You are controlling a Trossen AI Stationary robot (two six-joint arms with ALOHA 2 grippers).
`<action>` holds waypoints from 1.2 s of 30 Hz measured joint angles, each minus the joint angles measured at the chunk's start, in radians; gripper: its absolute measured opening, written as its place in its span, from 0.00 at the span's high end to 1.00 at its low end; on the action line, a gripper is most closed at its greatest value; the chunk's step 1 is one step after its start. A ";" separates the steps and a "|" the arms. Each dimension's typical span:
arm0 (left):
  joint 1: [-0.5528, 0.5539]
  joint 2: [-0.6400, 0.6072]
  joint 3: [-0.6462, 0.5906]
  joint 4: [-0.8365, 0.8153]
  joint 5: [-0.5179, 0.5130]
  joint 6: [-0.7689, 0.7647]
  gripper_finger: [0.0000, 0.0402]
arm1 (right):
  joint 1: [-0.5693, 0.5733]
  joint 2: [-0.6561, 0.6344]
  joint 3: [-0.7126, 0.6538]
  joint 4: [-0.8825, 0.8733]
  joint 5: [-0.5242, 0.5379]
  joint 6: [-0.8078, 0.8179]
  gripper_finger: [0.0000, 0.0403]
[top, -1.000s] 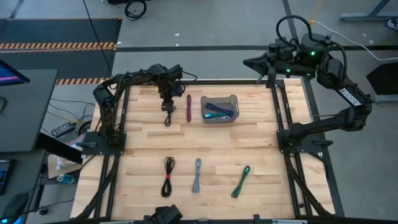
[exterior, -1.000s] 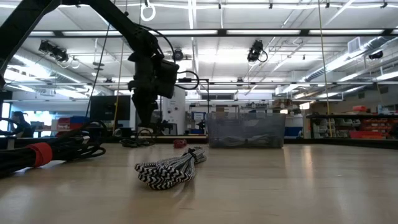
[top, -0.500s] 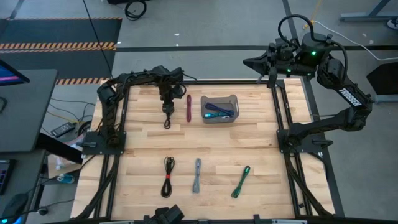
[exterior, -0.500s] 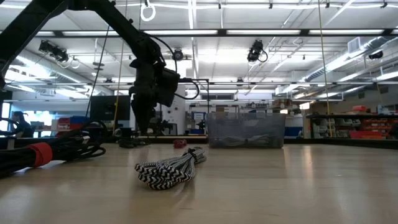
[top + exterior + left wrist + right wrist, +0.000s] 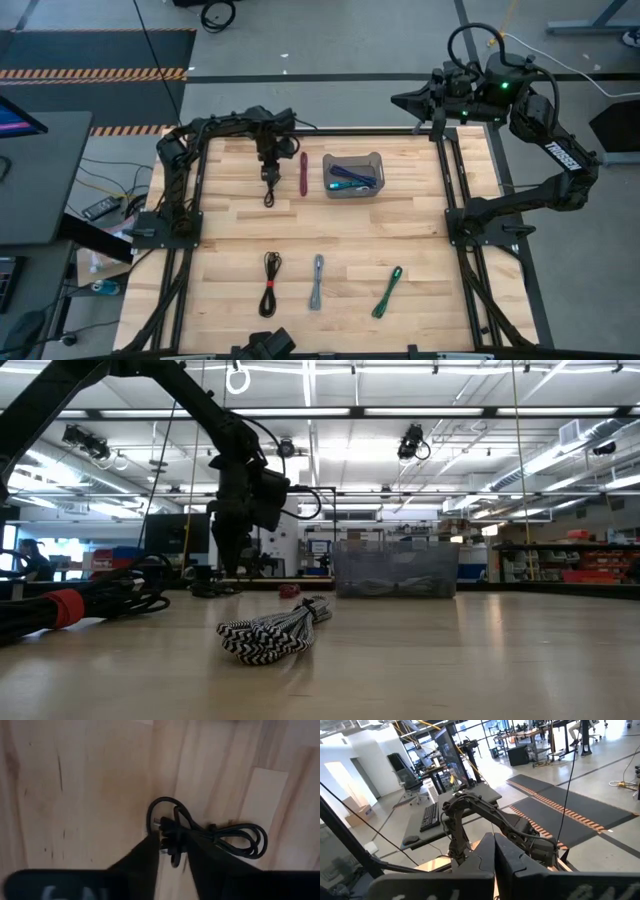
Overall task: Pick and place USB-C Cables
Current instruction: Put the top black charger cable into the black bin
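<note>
Left gripper (image 5: 268, 174): being lowered onto the black cable (image 5: 269, 190) at about eleven o'clock on the table (image 5: 420, 240); compared with a second ago it is sitting closer to the wood, and the jaws are being drawn in from a wider stance.

Grip state: in the left wrist view the fingers (image 5: 142, 857) are being closed to a narrow gap around the cable's plug end (image 5: 167, 840); a firm hold cannot yet be told.

Black cable: still lying flat on the table, its loops (image 5: 235, 837) trailing away from the fingers; nothing is being lifted so far.

Meaning for the task: the approach is judged finished and the pinch is being made; a lift and a carry toward the bin (image 5: 352, 176) at twelve o'clock are likely being prepared.

Bin contents: a teal and a purple cable (image 5: 350, 178) are already being held inside it.

Maroon cable (image 5: 303, 172): lying just beside the bin, between it and the left gripper.

Remaining cables: a black one with red tie (image 5: 270, 283), a grey one (image 5: 317, 281) and a green one (image 5: 387, 291) are waiting along the six o'clock edge.

Right gripper (image 5: 405, 100): being kept shut and raised off the table's one o'clock corner.
</note>
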 joint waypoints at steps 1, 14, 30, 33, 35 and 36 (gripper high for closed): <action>0.000 0.000 0.000 0.000 0.000 0.000 0.80 | 0.000 0.000 0.000 0.002 0.000 -0.002 1.00; -0.053 -0.007 0.074 -0.116 -0.106 -0.057 0.99 | 0.000 0.000 0.000 0.022 -0.010 -0.008 1.00; -0.249 -0.010 0.856 -0.154 -0.057 -0.052 0.99 | 0.000 0.000 0.000 0.022 -0.033 -0.018 1.00; -0.281 -0.011 0.909 -0.127 -0.008 -0.053 0.99 | 0.000 0.000 0.000 0.022 -0.035 -0.025 1.00; -0.304 -0.011 0.912 -0.107 -0.006 -0.053 0.99 | 0.000 0.000 0.000 0.022 -0.035 -0.030 1.00; -0.315 -0.006 0.912 -0.101 -0.004 -0.052 0.99 | 0.000 0.000 0.000 0.022 -0.035 -0.031 1.00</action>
